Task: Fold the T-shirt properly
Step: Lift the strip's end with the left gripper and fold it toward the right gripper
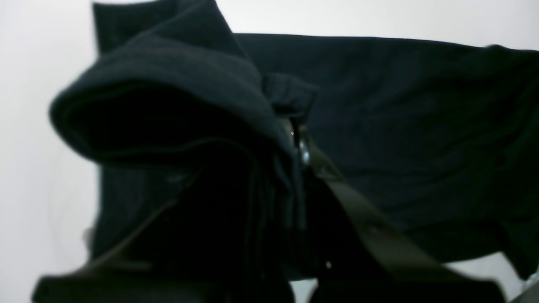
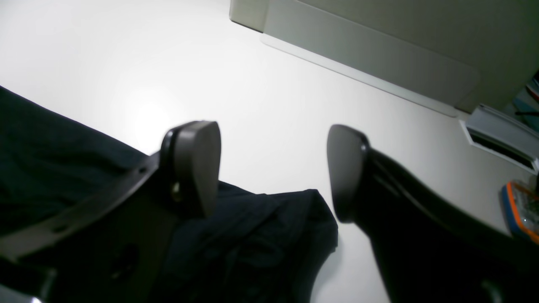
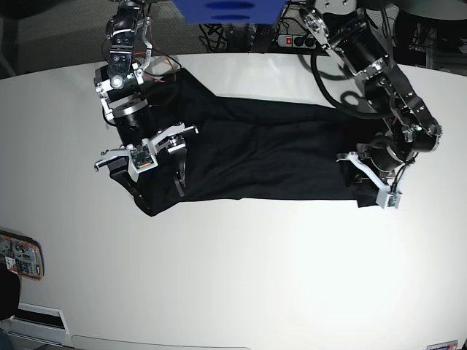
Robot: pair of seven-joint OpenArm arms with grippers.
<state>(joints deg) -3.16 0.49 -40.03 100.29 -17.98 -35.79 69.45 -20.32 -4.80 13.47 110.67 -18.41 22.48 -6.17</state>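
The black T-shirt (image 3: 263, 157) lies spread lengthwise across the white table (image 3: 241, 277). My left gripper (image 3: 363, 194) is at its right end, shut on a bunched fold of cloth. In the left wrist view that fold (image 1: 168, 84) humps up over the gripper (image 1: 297, 143), and one dark finger (image 1: 362, 223) shows beneath it. At the shirt's left end my right gripper (image 3: 159, 191) hovers open. In the right wrist view its two pads (image 2: 198, 164) stand wide apart, with a corner of the T-shirt (image 2: 261, 235) below and nothing between them.
An orange-and-blue edged device (image 3: 20, 257) lies near the table's front left edge and also shows in the right wrist view as a device (image 2: 520, 208). A power strip (image 3: 292, 40) and cables sit behind the table. A blue object (image 3: 226, 10) hangs at the top.
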